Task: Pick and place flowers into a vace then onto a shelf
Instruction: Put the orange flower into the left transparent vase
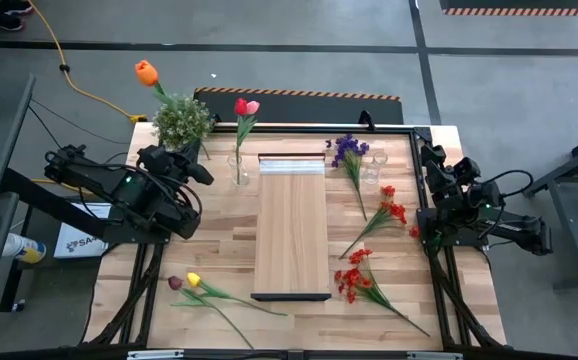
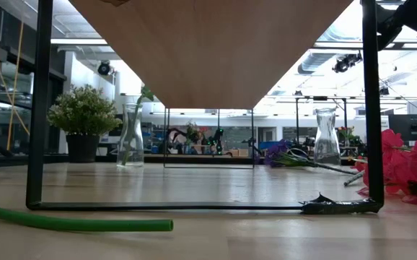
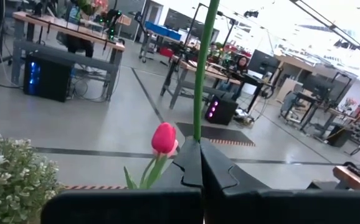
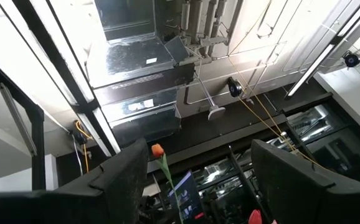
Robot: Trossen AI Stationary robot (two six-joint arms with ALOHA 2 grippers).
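My left gripper is raised over the table's far left and shut on the stem of an orange tulip. A red tulip stands in a clear glass vase. A second vase stands far right, with no flowers in it. The pale wooden shelf lies mid-table. A purple sprig, red sprays, and a yellow and a dark purple tulip lie on the table. My right gripper is open, touches nothing and points upward. My left gripper pinches the orange tulip's green stem between its two shut fingers. The stem rises straight out past the fingertips. The tulip is lifted clear of the table. The blossom lies outside the wrist view, and the gripper hides the stem's lower end.
A bushy green potted plant stands at the far left, close beside my left gripper. The low view shows the shelf's black leg frame and a green stem lying on the near tabletop.
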